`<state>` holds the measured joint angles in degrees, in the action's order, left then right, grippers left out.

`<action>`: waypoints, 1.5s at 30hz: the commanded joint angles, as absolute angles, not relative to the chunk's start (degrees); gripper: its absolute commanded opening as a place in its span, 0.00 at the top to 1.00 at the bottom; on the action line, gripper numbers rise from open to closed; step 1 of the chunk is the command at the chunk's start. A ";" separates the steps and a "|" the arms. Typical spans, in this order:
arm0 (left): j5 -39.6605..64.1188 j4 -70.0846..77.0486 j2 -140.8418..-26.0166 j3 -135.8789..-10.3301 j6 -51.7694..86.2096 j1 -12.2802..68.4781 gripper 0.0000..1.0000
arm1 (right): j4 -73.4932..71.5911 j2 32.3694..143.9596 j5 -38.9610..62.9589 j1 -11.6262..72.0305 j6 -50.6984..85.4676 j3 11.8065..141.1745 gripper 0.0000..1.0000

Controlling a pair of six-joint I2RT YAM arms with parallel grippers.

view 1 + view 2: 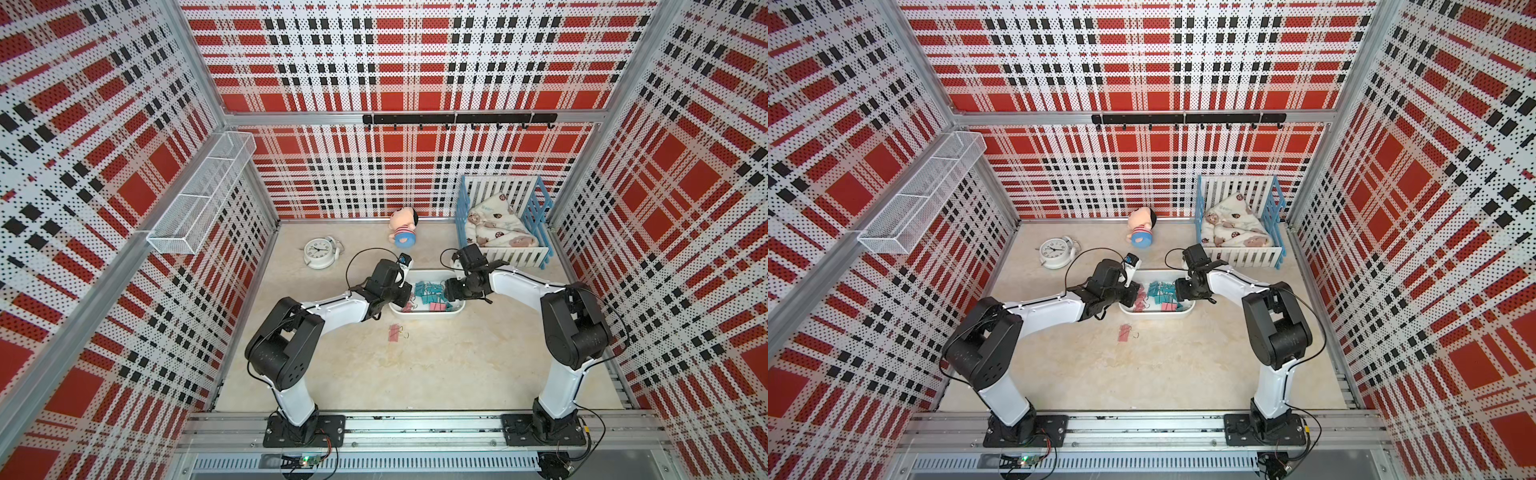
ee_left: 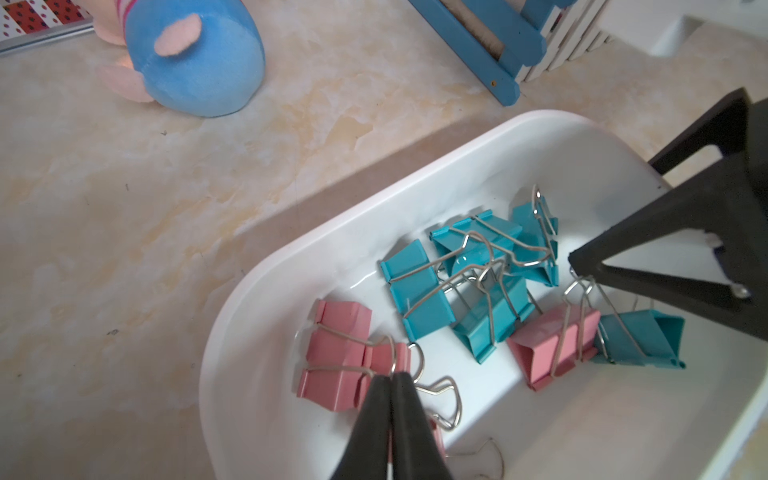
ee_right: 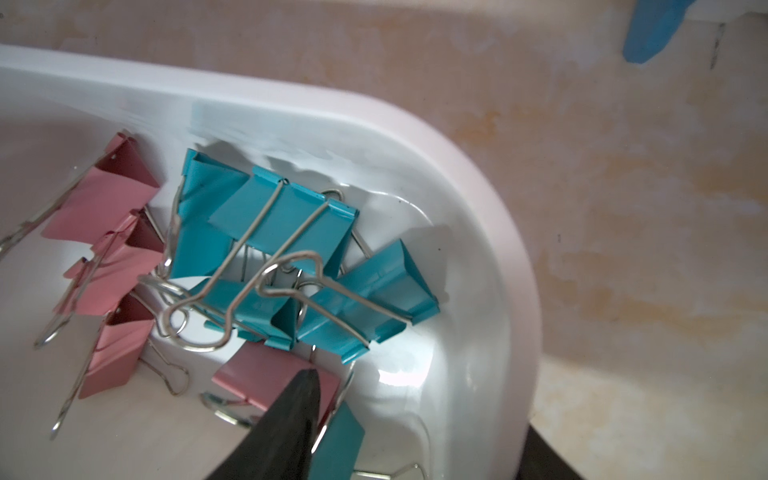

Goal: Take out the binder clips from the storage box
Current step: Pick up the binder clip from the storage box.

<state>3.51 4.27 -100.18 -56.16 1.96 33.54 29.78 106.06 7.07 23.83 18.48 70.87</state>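
Left gripper (image 2: 391, 376): fingers nearly shut on nothing, above a pink clip (image 2: 332, 361), whose body sits just past the tips, inside the box (image 2: 249, 299). Step in hand looks like the reach: bring the fingers down to the clip and close on it; only then raise straight and slow so it can't slip, clear the wall beside the fingers, then swing to bare table (image 1: 415, 374) near the loose clip (image 1: 394, 332). Further off the tips are the teal clips (image 2: 457, 291), handles tangled, then the right gripper (image 2: 613, 212), fingers spread, one tip touching a handle, gripping nothing visible; plush (image 2: 199, 58) and crib (image 2: 478, 41) crowd the far side.
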 commanded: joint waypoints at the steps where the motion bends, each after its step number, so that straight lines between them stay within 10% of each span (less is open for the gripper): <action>1: 4.67 5.09 -101.66 -58.42 0.62 33.40 0.84 | 28.74 107.14 8.00 24.32 18.02 70.85 0.39; 22: -0.52 3.43 -105.72 -60.22 -0.34 34.61 0.75 | 28.56 107.49 7.96 24.32 18.27 70.30 0.38; 31: -2.87 3.48 -106.89 -61.03 -1.03 35.85 0.99 | 28.56 107.17 7.82 24.30 18.30 69.96 0.38; 45: -9.88 4.94 -98.55 -58.32 -0.89 35.94 1.00 | 28.71 107.49 8.18 24.30 18.15 70.44 0.38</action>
<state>-6.81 4.25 -102.54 -58.92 -0.47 35.68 29.10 106.50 7.35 23.83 18.48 70.54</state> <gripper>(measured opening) 0.082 0.621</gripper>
